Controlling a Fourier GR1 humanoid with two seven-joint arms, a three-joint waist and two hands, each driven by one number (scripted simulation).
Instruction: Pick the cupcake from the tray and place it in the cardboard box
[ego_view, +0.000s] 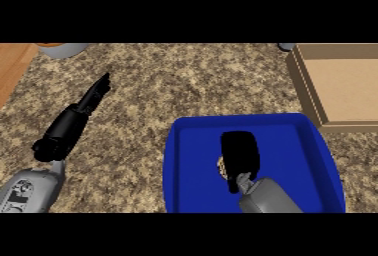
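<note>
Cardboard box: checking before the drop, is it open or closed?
Open: the cardboard box shows its bare inner floor, walls around, no lid.

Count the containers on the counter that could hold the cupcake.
2: the blue tray at lower centre-right, under the right hand, and the cardboard box at upper right, partly cut off by the view's edge.

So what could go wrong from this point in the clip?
The right hand covers the cupcake in the blue tray, so only a sliver shows; a grasp may close off-centre and squash or tip it. The cardboard box sits beyond the tray's far right corner, so a low carry could catch either rim. The left hand lies on the counter, away from that path.
</note>
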